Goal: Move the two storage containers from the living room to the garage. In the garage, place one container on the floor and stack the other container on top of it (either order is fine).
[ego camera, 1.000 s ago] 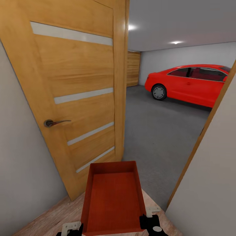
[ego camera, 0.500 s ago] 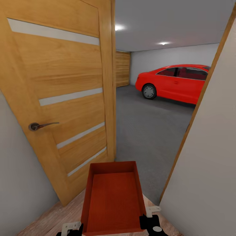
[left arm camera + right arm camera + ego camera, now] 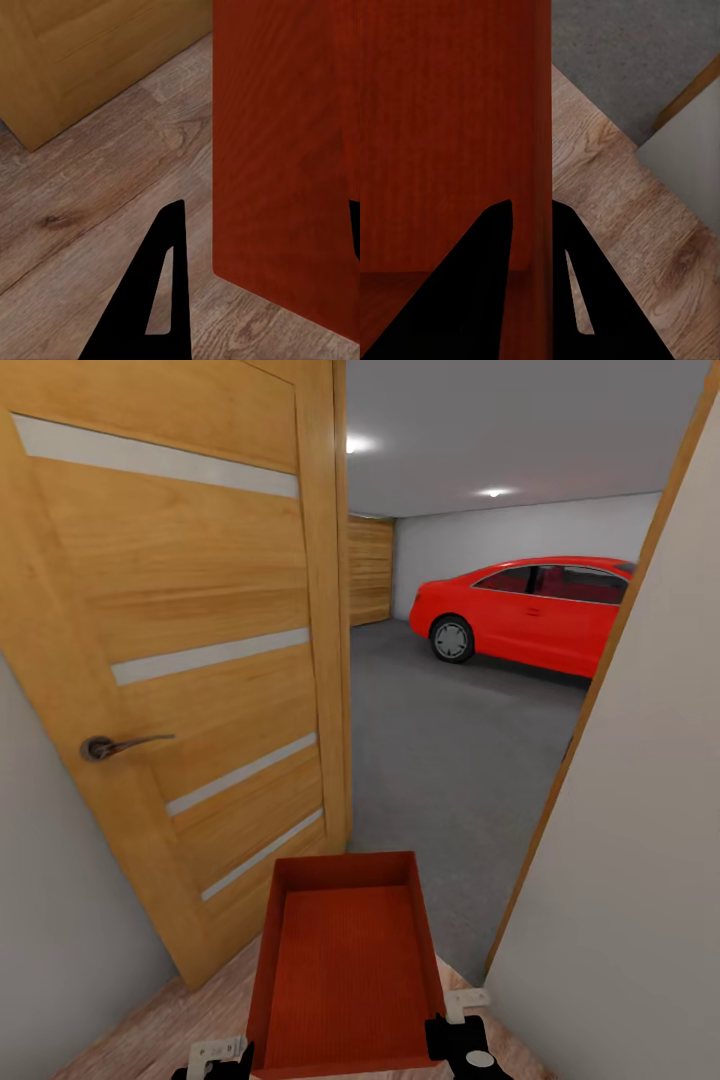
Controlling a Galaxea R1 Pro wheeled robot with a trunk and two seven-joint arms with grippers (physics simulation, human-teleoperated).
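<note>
One red-orange storage container (image 3: 345, 960), open-topped and empty, hangs low in front of me in the head view. My right gripper (image 3: 455, 1040) is at its near right corner. In the right wrist view my right gripper (image 3: 532, 206) is shut on the container's thin wall (image 3: 450, 112), one finger on each side. My left gripper (image 3: 215, 1058) is beside the near left corner. In the left wrist view its fingers (image 3: 154, 300) stand wide apart, one a gap away from the container's wall (image 3: 285, 150). Through the doorway lie the garage and its dark grey floor (image 3: 450, 760).
An open wooden door (image 3: 200, 660) with a lever handle (image 3: 110, 745) stands close on my left. A white wall with a wooden frame edge (image 3: 640, 810) is close on my right. A red car (image 3: 530, 610) is parked at the far right. Light wood planks (image 3: 170, 1020) lie underfoot.
The whole view has shifted: the door, the car and the frame sit further left in the picture, so the camera has moved. The container and both grippers keep their place in the view.
</note>
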